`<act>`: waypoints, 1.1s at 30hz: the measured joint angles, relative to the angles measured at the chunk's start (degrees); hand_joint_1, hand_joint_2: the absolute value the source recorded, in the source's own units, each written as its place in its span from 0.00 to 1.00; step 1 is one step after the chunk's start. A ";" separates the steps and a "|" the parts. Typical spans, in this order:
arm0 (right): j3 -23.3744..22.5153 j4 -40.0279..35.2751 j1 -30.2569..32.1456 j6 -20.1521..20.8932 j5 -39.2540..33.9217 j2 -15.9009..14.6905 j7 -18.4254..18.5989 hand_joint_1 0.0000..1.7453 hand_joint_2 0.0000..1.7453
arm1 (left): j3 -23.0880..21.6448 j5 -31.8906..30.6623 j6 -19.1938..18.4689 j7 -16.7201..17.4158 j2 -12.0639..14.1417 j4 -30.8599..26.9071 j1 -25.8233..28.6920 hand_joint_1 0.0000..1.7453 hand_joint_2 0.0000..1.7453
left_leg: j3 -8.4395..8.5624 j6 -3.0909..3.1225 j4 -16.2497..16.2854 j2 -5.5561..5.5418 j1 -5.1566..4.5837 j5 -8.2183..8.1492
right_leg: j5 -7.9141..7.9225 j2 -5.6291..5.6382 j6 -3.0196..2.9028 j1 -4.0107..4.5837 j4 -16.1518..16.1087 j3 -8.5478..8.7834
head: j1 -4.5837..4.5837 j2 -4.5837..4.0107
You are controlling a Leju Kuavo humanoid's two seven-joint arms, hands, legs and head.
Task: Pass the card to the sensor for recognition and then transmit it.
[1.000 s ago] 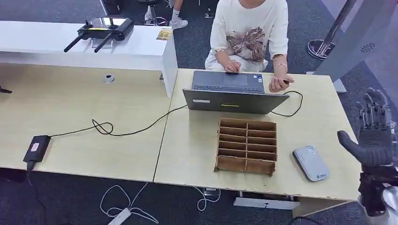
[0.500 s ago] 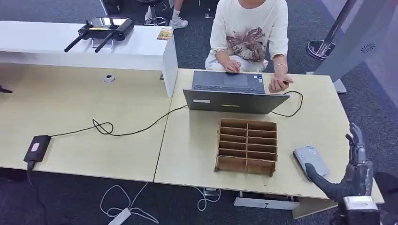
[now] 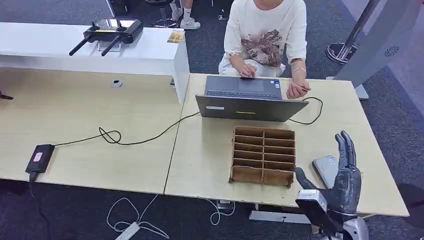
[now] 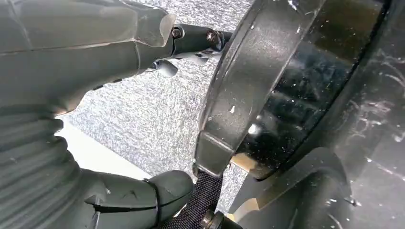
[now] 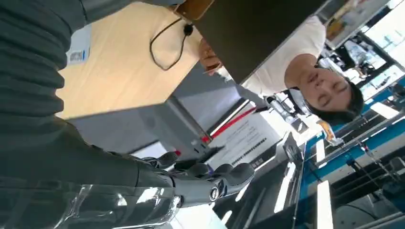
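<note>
Grey card sensor (image 3: 325, 167) lies near the tabletop's (image 3: 210, 150) front right corner; right hand (image 3: 345, 182) raised over it, fingers spread, holding nothing; left hand (image 4: 71, 62) grasp unclear; person's hand (image 3: 297, 90) holds a card (image 3: 306, 87) at the far edge

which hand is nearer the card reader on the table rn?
Right. The right hand hovers open over the grey card reader, partly covering it. The left hand hangs by the robot's body above the floor.

Head view high over table (image 3: 125, 115), wrist views close, inverted, only head and right wrist views sharing laptop (image 3: 250, 107)
</note>
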 joint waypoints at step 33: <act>-2.97 -2.07 1.56 14.64 11.80 3.19 9.34 0.00 1.00 | -0.09 0.72 -0.13 2.29 -0.79 -0.07 -0.38 0.00 1.00 | 0.04 0.01 0.00 0.00 -0.08 0.00 | -0.01 0.00 0.01 -0.06 -0.01 -0.02 | 0.00 0.00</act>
